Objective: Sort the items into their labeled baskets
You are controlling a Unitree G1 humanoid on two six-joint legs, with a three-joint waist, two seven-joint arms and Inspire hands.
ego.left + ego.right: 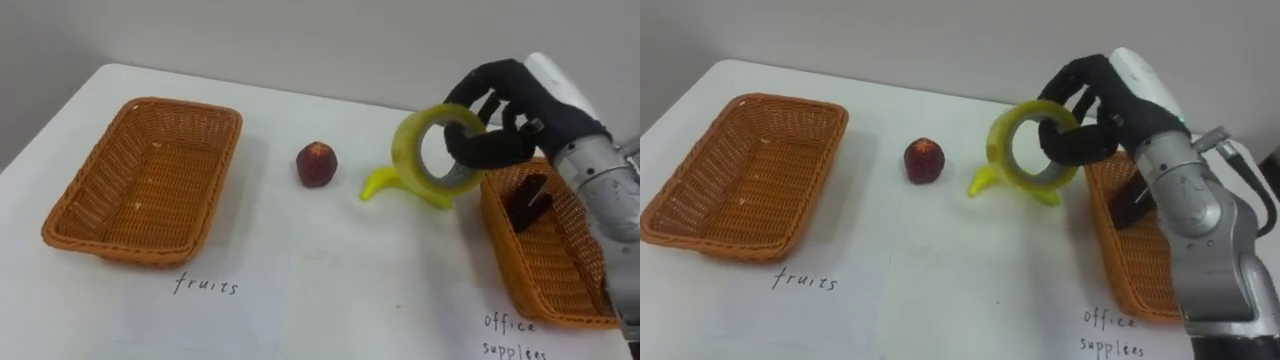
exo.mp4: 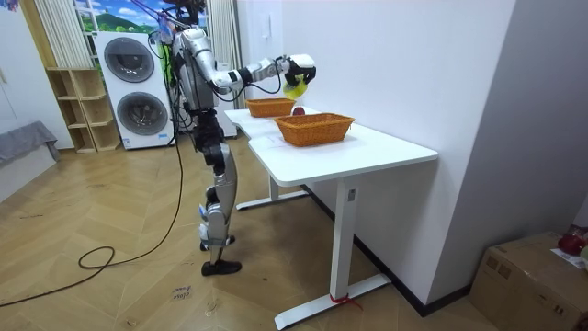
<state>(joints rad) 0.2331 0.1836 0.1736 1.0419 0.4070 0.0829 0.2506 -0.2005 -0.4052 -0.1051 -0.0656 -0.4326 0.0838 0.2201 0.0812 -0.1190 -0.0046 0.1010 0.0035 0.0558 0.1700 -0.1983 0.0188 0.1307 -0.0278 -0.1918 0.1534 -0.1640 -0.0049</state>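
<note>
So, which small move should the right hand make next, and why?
Probably shift the tape roll slightly to the robot's right, above the office supplies basket, before letting go. The right hand is curled through it, and it hangs just left of the rim.

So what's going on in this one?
The robot stands at a white table, its right hand curled through a yellow-green tape roll and holding it up just left of the office supplies basket, which already has a dark item in it. A red fruit and what looks like a banana lie on the table. The fruits basket is empty.
</note>
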